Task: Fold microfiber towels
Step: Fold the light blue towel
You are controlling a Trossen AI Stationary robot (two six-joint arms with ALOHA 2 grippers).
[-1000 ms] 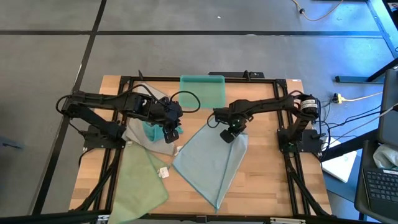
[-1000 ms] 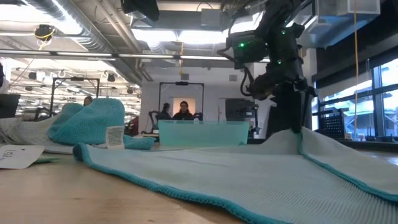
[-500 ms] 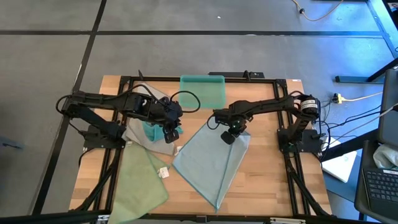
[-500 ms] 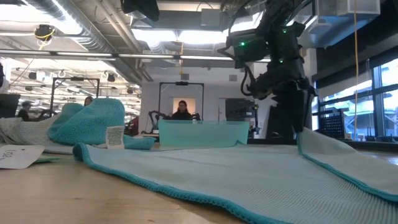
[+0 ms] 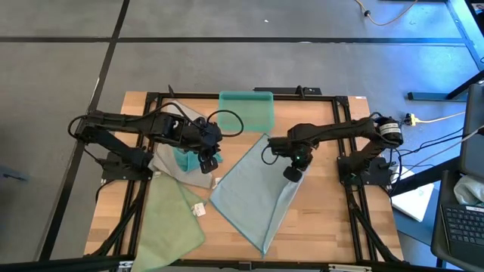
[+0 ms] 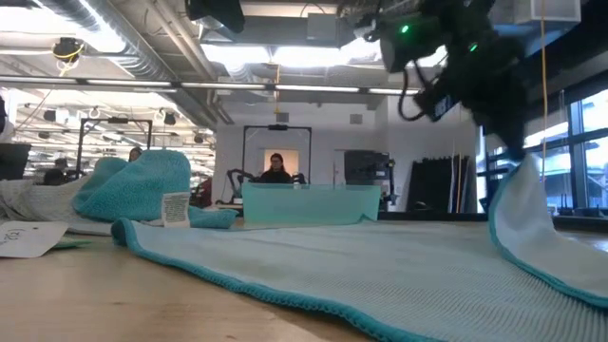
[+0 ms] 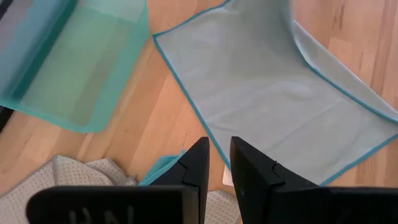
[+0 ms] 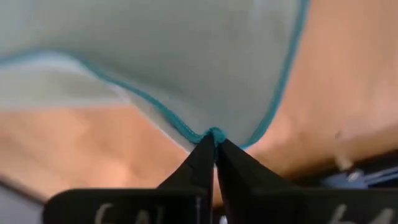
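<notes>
So the right gripper (image 5: 292,173) is pinched tight on one corner of the pale blue-green towel (image 5: 253,193), lifting that corner off the wooden table (image 5: 333,219). In the right wrist view the teal hem bunches right between the fingertips (image 8: 205,152). The rest of the towel lies flat, spreading from the teal bin (image 5: 246,110) toward the table's front edge. The left gripper (image 5: 208,160) hovers beside the bin over the grey towel (image 5: 170,162) and a teal towel (image 5: 184,159), fingers nearly together, gripping nothing. A pale green towel (image 5: 172,223) lies farthest from the bin.
</notes>
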